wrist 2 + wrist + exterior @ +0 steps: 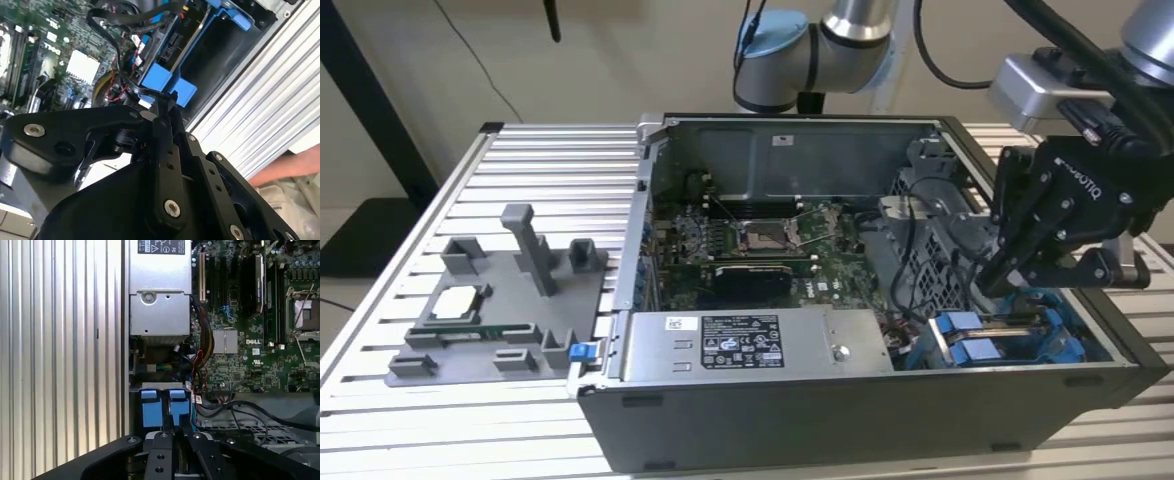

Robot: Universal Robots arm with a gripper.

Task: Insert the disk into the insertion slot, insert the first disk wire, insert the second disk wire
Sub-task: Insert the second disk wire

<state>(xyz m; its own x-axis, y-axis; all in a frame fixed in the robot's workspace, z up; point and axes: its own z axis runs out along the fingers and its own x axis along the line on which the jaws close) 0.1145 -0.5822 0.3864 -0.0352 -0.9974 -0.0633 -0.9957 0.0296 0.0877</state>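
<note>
The gripper hangs over the corner of the open computer case where the insertion slot sits, beside the silver power-supply box on the exterior view's right. Its jaws look closed, or nearly so, and in the second wrist view a thin black wire meets their tips; I judge they pinch it. The disk with its blue carrier tabs already lies in the slot, just beyond the jaw tips in both wrist views. Its long axis seems to run away from the jaws, along the slot rails.
</note>
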